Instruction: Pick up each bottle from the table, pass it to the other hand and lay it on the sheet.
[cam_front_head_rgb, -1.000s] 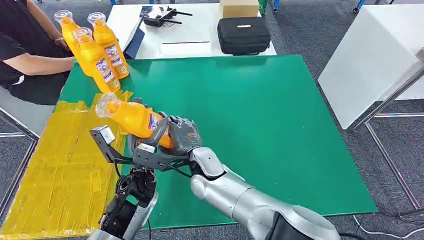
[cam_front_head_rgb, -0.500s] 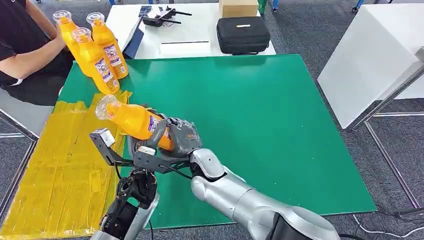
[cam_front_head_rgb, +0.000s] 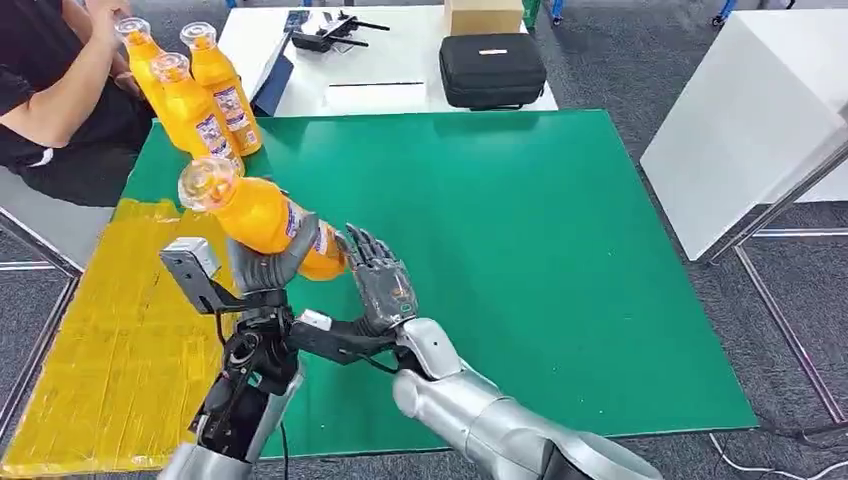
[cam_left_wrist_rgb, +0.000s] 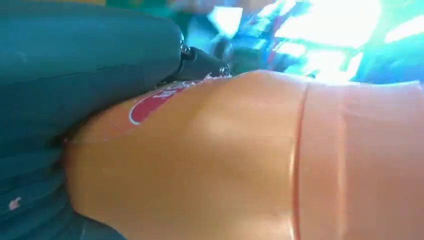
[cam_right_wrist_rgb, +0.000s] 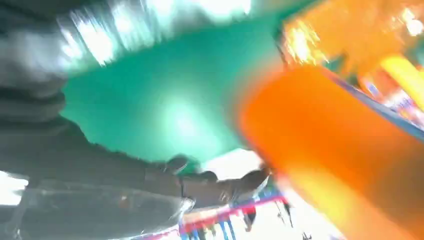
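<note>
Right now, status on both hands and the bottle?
Left hand holds the bottle above the table. Right hand open beside it. Yellow sheet below, nothing in the way.

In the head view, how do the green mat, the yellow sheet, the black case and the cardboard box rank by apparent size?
Largest to smallest, as they look:
1. green mat
2. yellow sheet
3. black case
4. cardboard box, partly cut off by the picture edge

The case and box lie farther from the camera, so true sizes are unsure.

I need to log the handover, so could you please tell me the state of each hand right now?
Left hand: holding the orange bottle.
Right hand: open, fingers spread beside the bottle, holding nothing.
</note>
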